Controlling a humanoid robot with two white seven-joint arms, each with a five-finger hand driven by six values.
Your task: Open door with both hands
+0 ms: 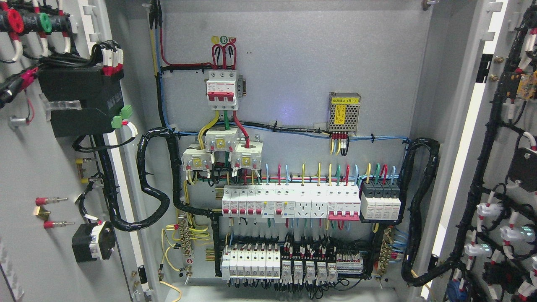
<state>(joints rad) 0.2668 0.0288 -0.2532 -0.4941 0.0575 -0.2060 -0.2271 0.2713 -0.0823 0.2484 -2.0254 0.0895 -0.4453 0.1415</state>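
Observation:
A grey electrical cabinet fills the head view with both doors swung wide. The left door [37,167] shows its inner face, carrying a black box and wired parts. The right door [516,176] also shows its inner face, lined with black cable looms and white connectors. Between them lies the back panel [293,75] with a red and white main breaker [222,90], rows of small breakers [289,201] and terminal blocks [289,260]. Neither hand nor arm shows anywhere.
Thick black corrugated cable loops hang at the left [147,184] and right [419,209] of the panel. A small yellow-labelled power supply [344,112] sits on the upper right of the panel. Coloured wires run between the breakers.

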